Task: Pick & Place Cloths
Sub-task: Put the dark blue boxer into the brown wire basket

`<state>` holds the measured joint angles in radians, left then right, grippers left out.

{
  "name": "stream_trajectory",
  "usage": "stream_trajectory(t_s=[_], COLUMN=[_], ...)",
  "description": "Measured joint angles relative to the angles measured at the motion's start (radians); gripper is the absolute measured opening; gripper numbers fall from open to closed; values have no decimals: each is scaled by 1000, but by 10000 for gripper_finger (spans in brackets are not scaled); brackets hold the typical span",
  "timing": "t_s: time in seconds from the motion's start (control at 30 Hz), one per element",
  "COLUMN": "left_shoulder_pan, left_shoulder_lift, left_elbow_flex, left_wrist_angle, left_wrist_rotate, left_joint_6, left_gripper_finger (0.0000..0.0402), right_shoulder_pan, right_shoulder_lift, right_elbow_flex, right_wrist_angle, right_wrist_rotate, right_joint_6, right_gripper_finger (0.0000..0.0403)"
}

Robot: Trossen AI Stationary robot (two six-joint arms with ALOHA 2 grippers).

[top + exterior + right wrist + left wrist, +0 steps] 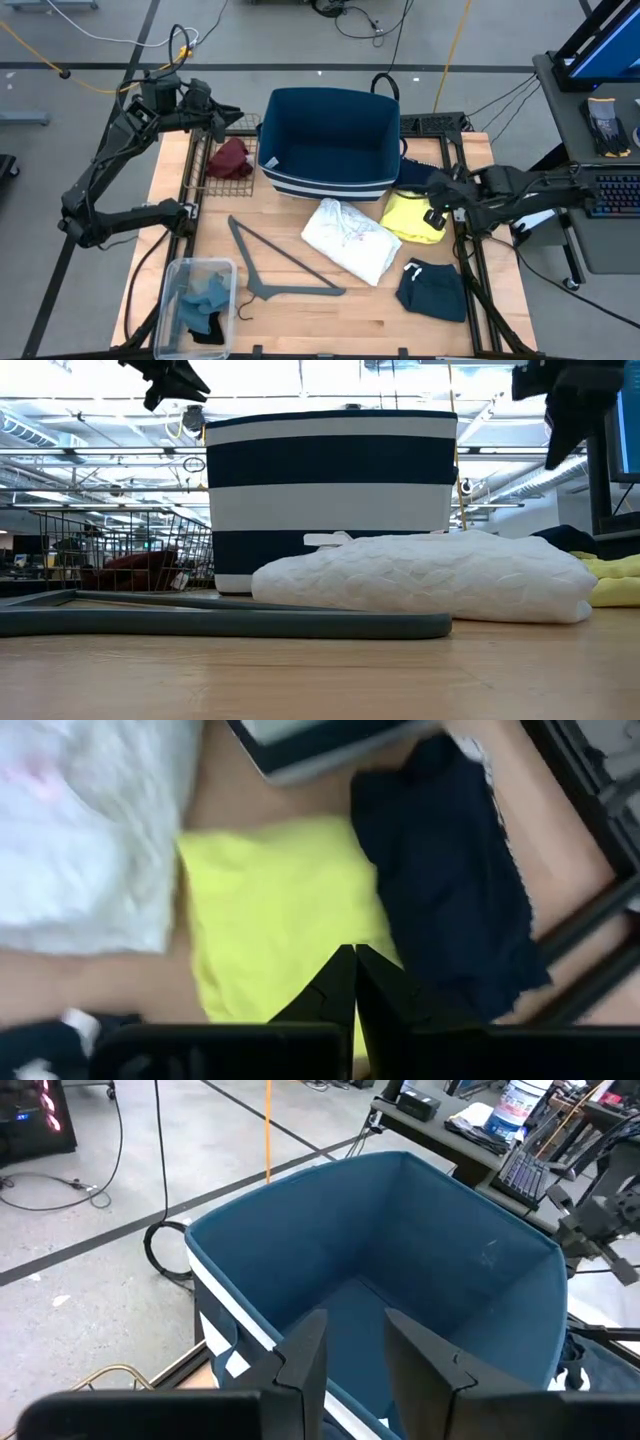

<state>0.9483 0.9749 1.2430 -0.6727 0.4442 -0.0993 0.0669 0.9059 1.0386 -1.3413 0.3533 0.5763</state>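
Several cloths lie on the table. A white one (350, 238) is in the middle, a yellow one (410, 217) to its right, and a navy one (440, 880) beside the yellow. A dark teal one (432, 288) is at the near right. A maroon cloth (230, 158) lies in a wire basket (222, 180). My left gripper (355, 1360) is slightly open and empty, held high by the left rim of the blue bin (330, 140). My right gripper (353, 965) is shut and empty, pointing down above the yellow cloth (270, 910).
A grey hanger (280, 265) lies at the near middle of the table. A clear plastic box (195, 305) at the near left holds blue and dark cloths. The striped bin (330, 500) stands at the far middle. Bare wood shows along the near edge.
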Motion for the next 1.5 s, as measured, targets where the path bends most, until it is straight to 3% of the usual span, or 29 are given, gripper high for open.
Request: stream_trajectory(t_s=[0.2, 0.47, 0.63, 0.77, 1.03, 1.5], left_shoulder_pan=[0, 0, 0, 0, 0, 0], left_shoulder_lift=[0, 0, 0, 0, 0, 0], left_elbow_flex=[0, 0, 0, 0, 0, 0], left_wrist_angle=[0, -3, -3, -3, -3, -4], left_wrist_rotate=[0, -1, 0, -1, -1, 0], left_joint_6=[0, 20, 36, 43, 53, 72], left_gripper_finger=[99, 99, 99, 99, 99, 99], right_shoulder_pan=[-41, -76, -103, -142, -223, -398], right_shoulder_lift=[34, 35, 35, 35, 35, 35], right_elbow_flex=[0, 0, 0, 0, 0, -2], right_wrist_angle=[-10, -28, -40, -81, -158, -144], right_wrist_rotate=[-16, -16, -13, -15, -13, -14], right_joint_6=[-74, -121, -47, 94, 327, 540], right_gripper_finger=[38, 147, 218, 253, 267, 267])
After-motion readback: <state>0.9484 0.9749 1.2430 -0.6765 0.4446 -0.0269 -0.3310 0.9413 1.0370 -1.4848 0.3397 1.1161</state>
